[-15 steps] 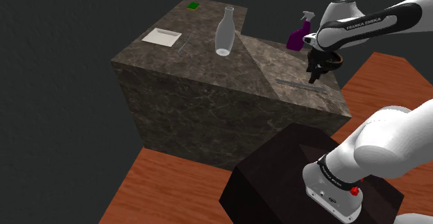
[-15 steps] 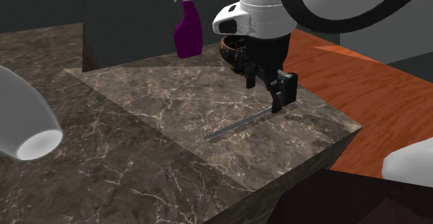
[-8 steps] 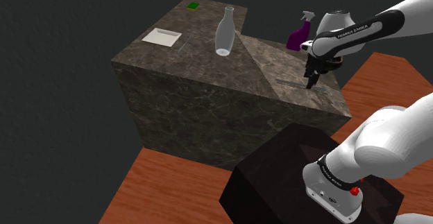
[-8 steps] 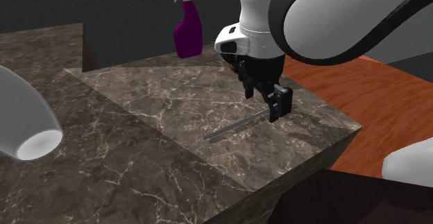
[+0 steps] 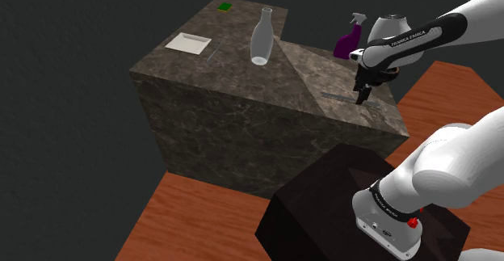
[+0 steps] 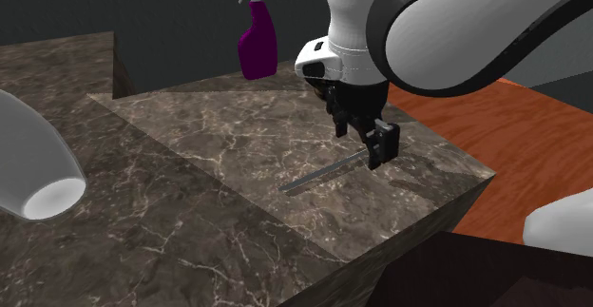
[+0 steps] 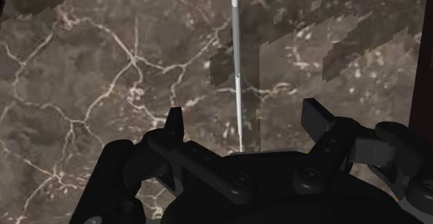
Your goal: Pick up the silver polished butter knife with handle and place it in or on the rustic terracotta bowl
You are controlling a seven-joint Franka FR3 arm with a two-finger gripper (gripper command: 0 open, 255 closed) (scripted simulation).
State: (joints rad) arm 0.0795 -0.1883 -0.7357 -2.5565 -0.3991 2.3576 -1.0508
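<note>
The butter knife [image 6: 323, 175] is a thin silver strip lying flat on the dark marble counter [image 6: 190, 191], near its corner. My black gripper [image 6: 369, 149] is open and low over the knife's handle end. In the wrist view its fingertips [image 7: 173, 122] stand either side of the knife [image 7: 236, 63] without touching it. In the shoulder view the gripper [image 5: 363, 94] sits at the knife's [image 5: 341, 98] right end. The dark brown bowl [image 5: 392, 73] lies just behind my wrist, mostly hidden by the arm.
A purple spray bottle [image 6: 255, 39] stands at the counter's back edge. Farther along the counter are a clear glass bottle [image 5: 260, 37], a white tray [image 5: 188, 43] and a small green item [image 5: 224, 6]. The counter drops off right beside the knife to a wooden floor [image 6: 494, 115].
The gripper has come down from above the knife to just over the counter, fingers still apart. The knife has not moved.
</note>
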